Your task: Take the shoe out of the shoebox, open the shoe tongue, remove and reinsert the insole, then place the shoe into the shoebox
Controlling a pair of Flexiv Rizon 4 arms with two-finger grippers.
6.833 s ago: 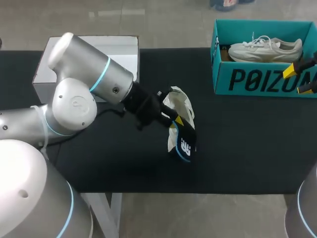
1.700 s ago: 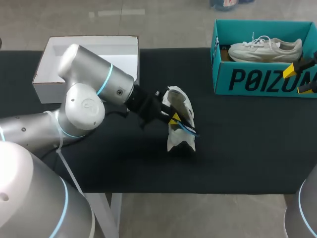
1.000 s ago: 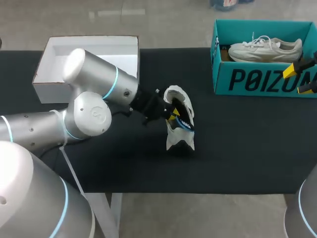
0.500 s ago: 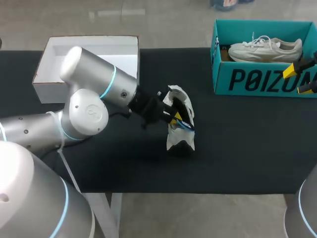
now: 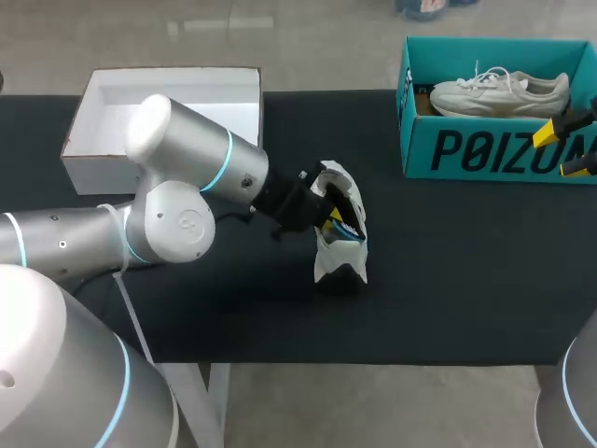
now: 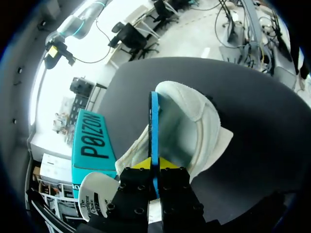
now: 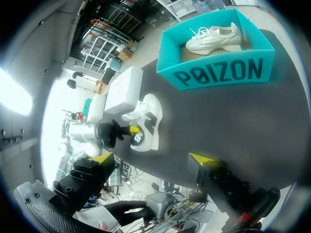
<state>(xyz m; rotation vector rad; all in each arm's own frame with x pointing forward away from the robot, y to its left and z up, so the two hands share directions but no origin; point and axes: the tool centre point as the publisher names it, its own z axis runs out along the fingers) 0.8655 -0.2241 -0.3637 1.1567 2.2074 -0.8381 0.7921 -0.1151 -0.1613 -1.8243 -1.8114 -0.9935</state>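
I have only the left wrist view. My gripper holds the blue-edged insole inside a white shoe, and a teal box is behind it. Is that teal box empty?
Observer: No. A second white shoe lies inside the teal shoebox.
Operator: Where is my right gripper?
Observer: The right gripper is open and holds nothing. It is at the right side, far from your shoe.
Operator: Is there anything else near my arm?
Observer: Yes. An open white box stands at the far left corner of the table, behind the left arm.
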